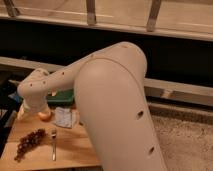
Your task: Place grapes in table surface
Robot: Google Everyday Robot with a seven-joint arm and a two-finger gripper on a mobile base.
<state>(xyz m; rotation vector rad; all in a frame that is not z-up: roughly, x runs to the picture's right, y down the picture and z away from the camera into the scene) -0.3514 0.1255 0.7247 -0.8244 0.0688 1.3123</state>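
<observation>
The grapes [29,141], a long dark red-purple bunch, lie on the light wooden table surface [72,150] at the front left, next to a fork [53,145]. My gripper [34,108] hangs at the end of the pale arm over the table's back left. It is just beside a round orange fruit [45,116] and well behind the grapes. The gripper holds nothing and does not touch the grapes. The bulky arm hides the right side of the table.
A white crumpled packet [64,117] lies right of the orange fruit. A green tray [62,95] sits at the back of the table behind the arm. A dark wall and a rail run behind the table, and speckled floor lies to the right.
</observation>
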